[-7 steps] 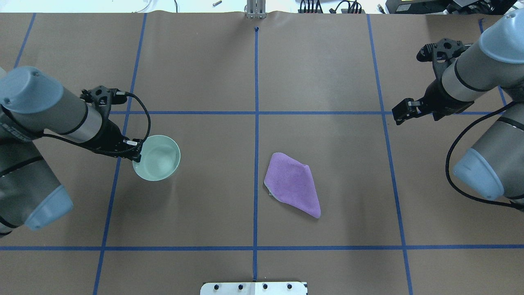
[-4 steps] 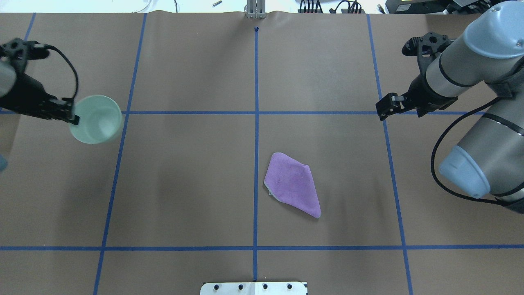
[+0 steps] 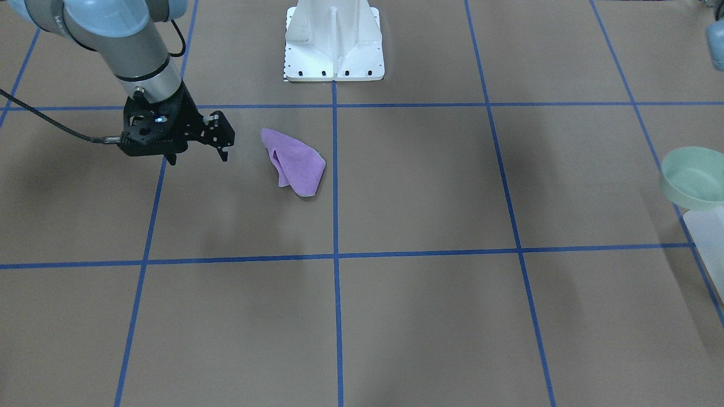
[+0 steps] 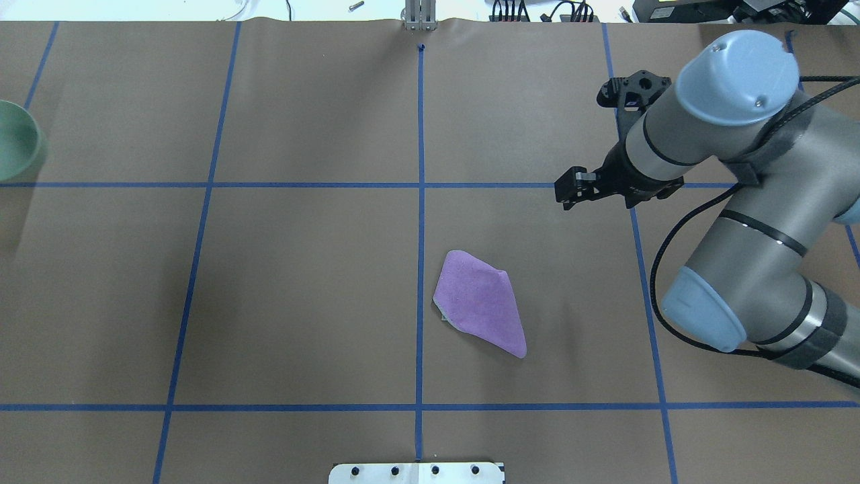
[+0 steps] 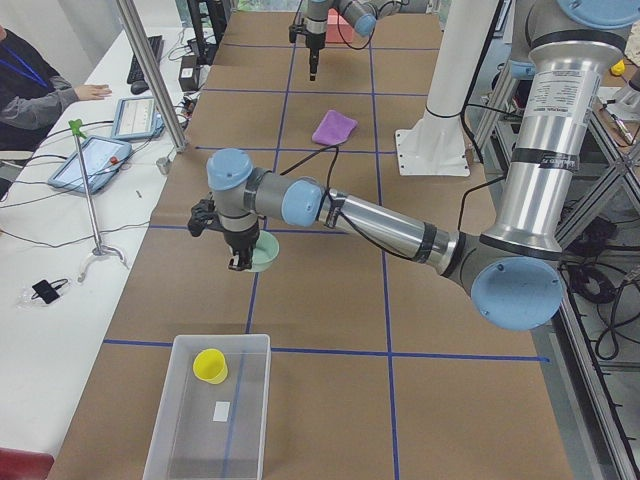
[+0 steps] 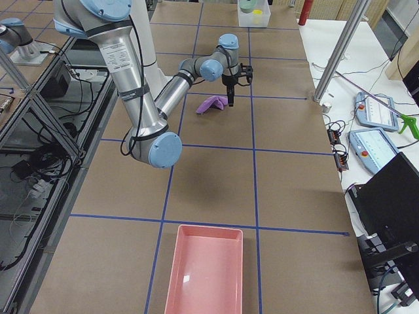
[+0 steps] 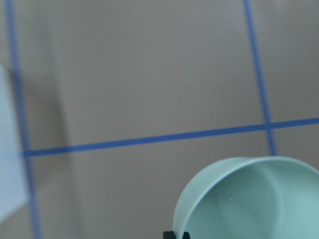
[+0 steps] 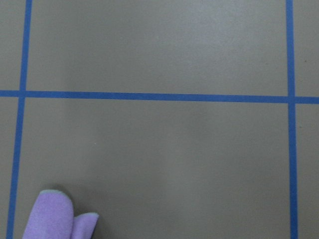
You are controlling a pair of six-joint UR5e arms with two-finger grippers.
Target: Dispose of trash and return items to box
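Note:
My left gripper (image 5: 240, 262) is shut on the rim of a pale green bowl (image 4: 13, 141) and holds it in the air at the table's far left end. The bowl also shows in the front view (image 3: 693, 178) and the left wrist view (image 7: 249, 199). A crumpled purple cloth (image 4: 480, 302) lies near the table's middle, also seen in the front view (image 3: 297, 161) and at the bottom left of the right wrist view (image 8: 57, 216). My right gripper (image 3: 198, 158) is open and empty, hovering to the right of and beyond the cloth in the overhead view (image 4: 596, 200).
A clear plastic box (image 5: 165, 420) with a yellow cup (image 5: 209, 365) in it stands at the left end, just past the bowl. Its corner shows in the front view (image 3: 707, 232). A pink tray (image 6: 206, 271) stands at the right end. Operators' tablets lie on the side desk.
My left arm has carried the bowl up and to the left, to the table's left edge. My right arm has swung left toward the middle, nearer the cloth, still open.

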